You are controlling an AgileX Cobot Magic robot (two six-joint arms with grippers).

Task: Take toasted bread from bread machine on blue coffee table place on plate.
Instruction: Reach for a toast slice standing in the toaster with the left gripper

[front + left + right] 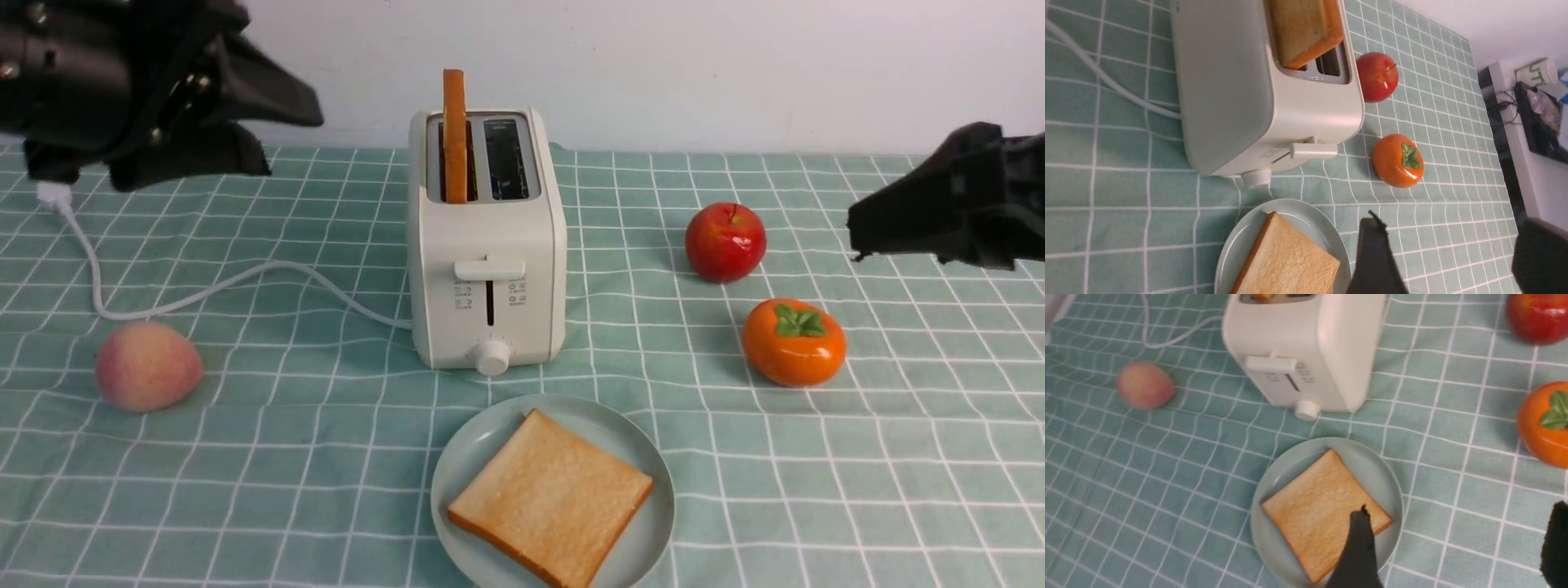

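One toasted bread slice (551, 498) lies on the plate (465, 457) by the counter (245, 490) front edge. A second slice (454, 135) stands in the bread machine (490, 261). Left gripper (1449, 232) and right gripper (1457, 522) gape wide, empty.

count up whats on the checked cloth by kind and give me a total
toast: 2, standing slice and flat slice
toaster: 1
plate: 1
fruit: 3, apple, persimmon, peach
total: 7
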